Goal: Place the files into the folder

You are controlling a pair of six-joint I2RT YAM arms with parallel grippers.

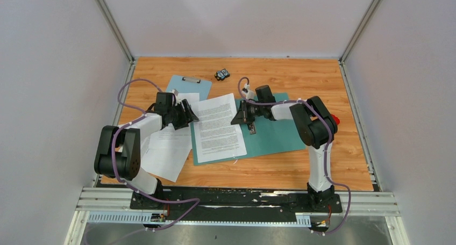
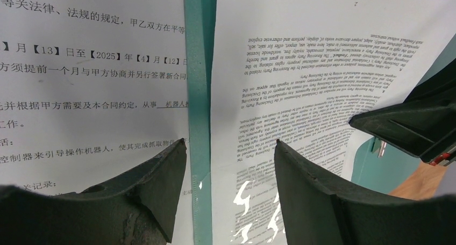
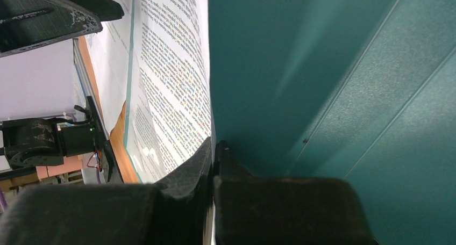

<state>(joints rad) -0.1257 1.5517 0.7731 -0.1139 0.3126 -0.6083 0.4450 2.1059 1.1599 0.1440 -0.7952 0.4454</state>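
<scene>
The teal folder (image 1: 279, 132) lies open on the wooden table. One of the files, a sheet of English text (image 1: 218, 128), rests on its left cover. My right gripper (image 1: 240, 117) is shut on that sheet's right edge, the paper pinched between the jaws (image 3: 214, 147), with the folder (image 3: 322, 67) beside them. Another of the files, a sheet of Chinese text (image 1: 164, 153), lies left of the folder, partly under my left arm. My left gripper (image 1: 189, 115) hovers open (image 2: 230, 143) over the folder's left edge (image 2: 200, 67), between the Chinese sheet (image 2: 80, 67) and the English sheet (image 2: 301, 67).
A pale blue clipboard (image 1: 188, 86) lies at the back left, partly under the papers. A small black object (image 1: 222, 74) sits near the back edge. White walls close the table's back and sides. The right gripper's body (image 2: 408, 121) shows in the left wrist view.
</scene>
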